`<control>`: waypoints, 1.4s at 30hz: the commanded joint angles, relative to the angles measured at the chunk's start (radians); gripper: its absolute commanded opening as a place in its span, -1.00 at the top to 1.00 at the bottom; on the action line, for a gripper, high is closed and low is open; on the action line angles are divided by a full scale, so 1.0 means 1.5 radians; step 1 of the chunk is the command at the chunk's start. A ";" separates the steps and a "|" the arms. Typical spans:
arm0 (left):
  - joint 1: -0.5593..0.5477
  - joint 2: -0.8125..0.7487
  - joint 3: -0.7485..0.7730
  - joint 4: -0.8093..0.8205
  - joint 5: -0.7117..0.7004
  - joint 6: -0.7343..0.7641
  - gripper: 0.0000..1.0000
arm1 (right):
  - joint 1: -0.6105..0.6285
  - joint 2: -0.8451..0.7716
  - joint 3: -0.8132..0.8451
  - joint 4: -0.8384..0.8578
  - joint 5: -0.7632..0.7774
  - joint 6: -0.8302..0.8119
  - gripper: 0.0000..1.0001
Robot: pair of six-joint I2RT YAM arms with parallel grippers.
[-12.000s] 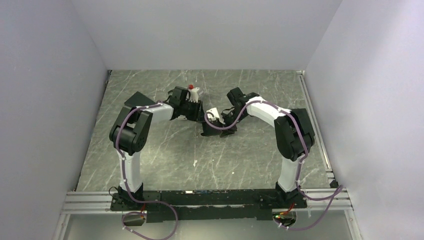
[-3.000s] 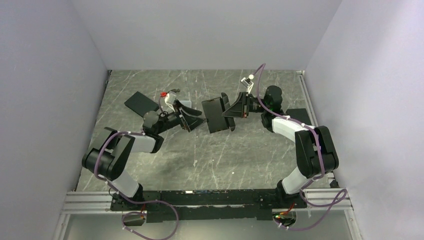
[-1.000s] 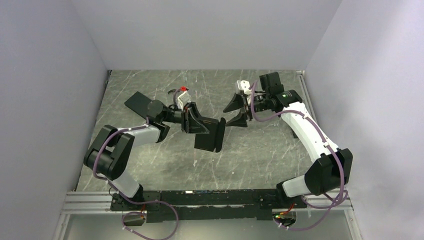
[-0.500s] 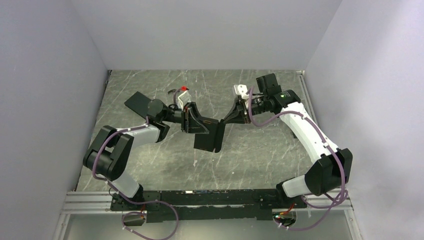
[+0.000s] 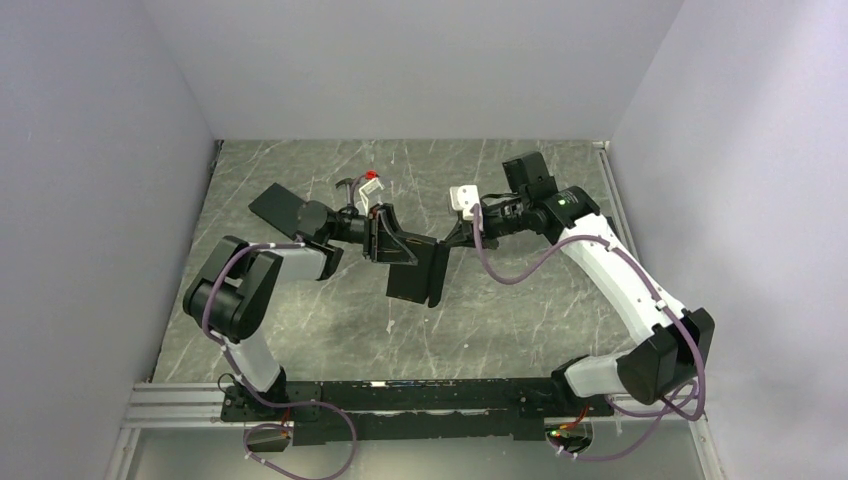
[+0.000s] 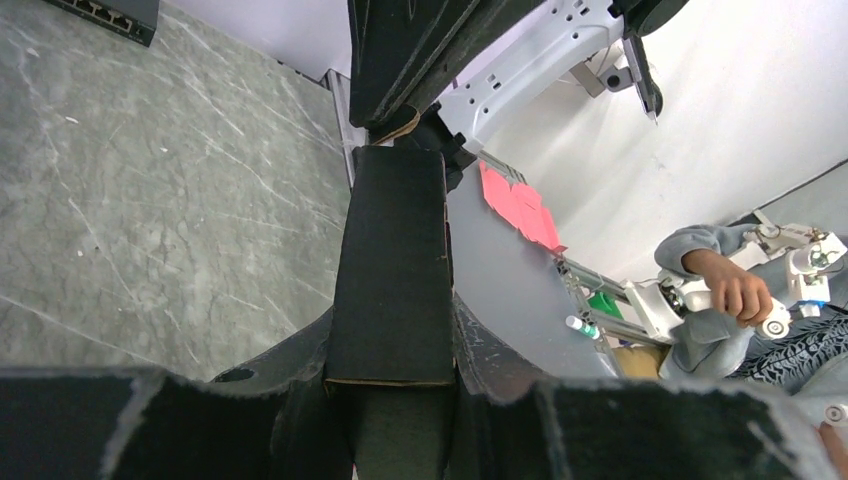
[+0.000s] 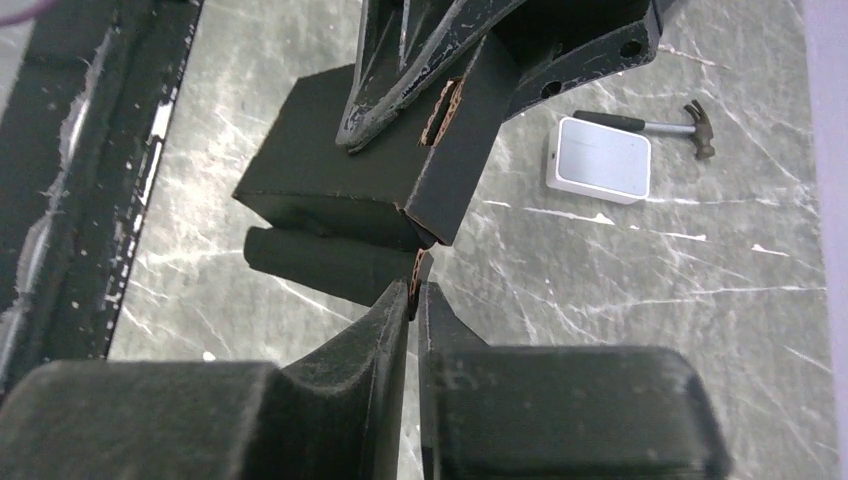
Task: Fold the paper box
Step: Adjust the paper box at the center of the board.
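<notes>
The black paper box [image 5: 414, 272] hangs half folded over the middle of the grey counter [image 5: 330, 320]. The left fingers [image 5: 384, 238] squeeze one folded wall of it from about ten o'clock. The right fingers [image 7: 403, 308], at about two o'clock, are pinched tight on a thin flap edge. Farther out at ten o'clock lies a flat black slab [image 5: 279, 206]. A little silver case [image 7: 600, 158] and a tiny hammer [image 7: 690, 118] lie side by side.

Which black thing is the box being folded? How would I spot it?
Look midway across the grey table. The paper box hangs above it, pinched between the left gripper and right gripper; the black slab at far left lies flat, untouched.
</notes>
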 commanded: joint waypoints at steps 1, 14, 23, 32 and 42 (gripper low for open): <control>0.010 0.004 0.032 0.074 -0.029 -0.044 1.00 | 0.027 -0.021 0.006 -0.034 0.024 -0.061 0.71; 0.041 0.041 0.052 0.077 -0.062 -0.094 1.00 | 0.101 -0.033 -0.051 -0.020 0.142 -0.093 0.47; 0.047 0.061 0.077 0.052 -0.088 -0.134 1.00 | 0.216 -0.029 -0.131 0.112 0.366 -0.044 0.39; 0.062 0.093 0.067 0.058 -0.103 -0.159 1.00 | 0.156 -0.026 -0.087 0.145 0.305 0.081 -0.20; 0.071 0.043 0.075 0.037 -0.064 -0.078 1.00 | -0.089 -0.045 -0.062 0.221 -0.116 0.366 -0.55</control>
